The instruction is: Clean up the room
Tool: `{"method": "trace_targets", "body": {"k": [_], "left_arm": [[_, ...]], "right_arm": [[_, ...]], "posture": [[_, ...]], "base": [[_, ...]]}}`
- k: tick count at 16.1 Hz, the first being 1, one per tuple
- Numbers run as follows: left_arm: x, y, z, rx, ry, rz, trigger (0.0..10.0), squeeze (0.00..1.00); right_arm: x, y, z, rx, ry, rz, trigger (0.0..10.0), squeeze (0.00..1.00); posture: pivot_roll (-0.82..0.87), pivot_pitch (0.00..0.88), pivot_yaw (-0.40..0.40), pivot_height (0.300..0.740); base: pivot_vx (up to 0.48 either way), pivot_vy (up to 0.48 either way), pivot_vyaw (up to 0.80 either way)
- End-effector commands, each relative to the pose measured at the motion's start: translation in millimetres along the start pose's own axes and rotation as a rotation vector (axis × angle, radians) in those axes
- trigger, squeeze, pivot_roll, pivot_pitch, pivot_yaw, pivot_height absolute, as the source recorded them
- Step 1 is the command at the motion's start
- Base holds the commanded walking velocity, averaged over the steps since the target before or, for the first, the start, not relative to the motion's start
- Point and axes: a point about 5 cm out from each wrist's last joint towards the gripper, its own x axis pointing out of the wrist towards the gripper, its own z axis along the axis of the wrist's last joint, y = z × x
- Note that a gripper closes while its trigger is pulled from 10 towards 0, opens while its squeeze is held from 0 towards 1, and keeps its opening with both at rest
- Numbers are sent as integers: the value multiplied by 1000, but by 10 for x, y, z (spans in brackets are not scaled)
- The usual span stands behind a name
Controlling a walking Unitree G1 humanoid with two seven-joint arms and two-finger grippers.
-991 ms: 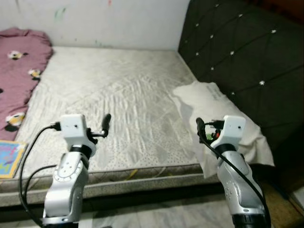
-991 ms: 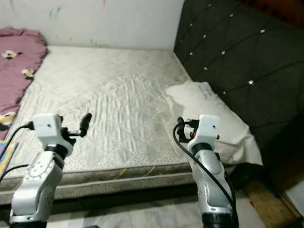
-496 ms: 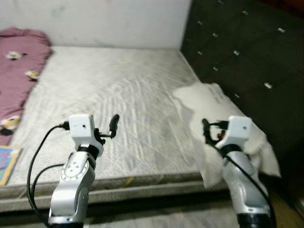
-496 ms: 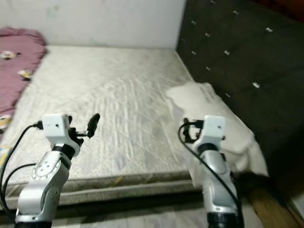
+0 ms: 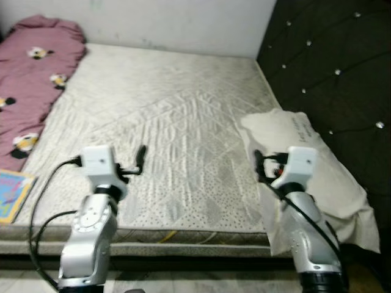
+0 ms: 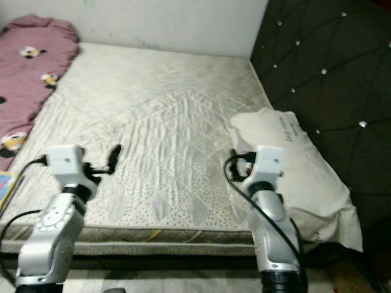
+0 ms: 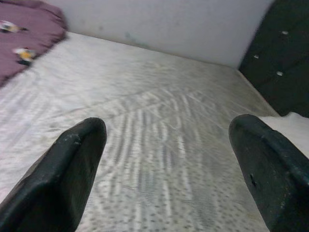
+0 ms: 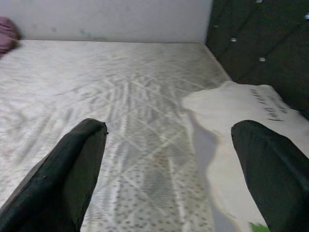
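Observation:
A white pillow (image 5: 335,178) lies on the right side of the bare mattress (image 5: 177,110), against the dark tufted headboard (image 5: 330,67). Its front end hangs over the mattress edge. A maroon blanket (image 5: 30,79) with cartoon prints is bunched along the far left. A colourful book (image 5: 11,194) lies at the front left corner. My left gripper (image 7: 166,126) is raised over the mattress front, open and holding nothing. My right gripper (image 8: 168,126) is open too, just left of the pillow (image 8: 241,104).
A white wall (image 5: 177,24) runs behind the bed. The mattress front edge (image 5: 183,235) is right in front of me, with a dark gap below it. The headboard closes off the right side.
The whole picture has shifted as the camera moved, and the bed now sits more fully in view. Both arms keep the same raised pose with open fingers.

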Motion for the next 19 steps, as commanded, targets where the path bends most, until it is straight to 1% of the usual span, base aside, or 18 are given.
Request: {"method": "trace_targets", "body": {"k": [1,2,17,19], "left_arm": [[3,-15,-17,7,9,3,10000,0],[7,-25,-13,-9,6,-4,10000,0],[56,-32,-11,-25,3,11,10000,0],[56,-25,10,-27,-14,18,10000,0]], "right_arm": [[10,-39,11,-6,6,-16,10000,0],[13,-41,10,-7,8,-17,10000,0],[50,-55,16,-18,13,-14,10000,0],[52,-59,14,-19,13,-15,10000,0]], "posture": [[-21,0,-86,740],[-22,0,-86,740],[-28,0,-92,740],[-29,0,-93,740]], "base": [[0,0,0],[0,480,-800],[0,480,0],[0,480,0]]}}
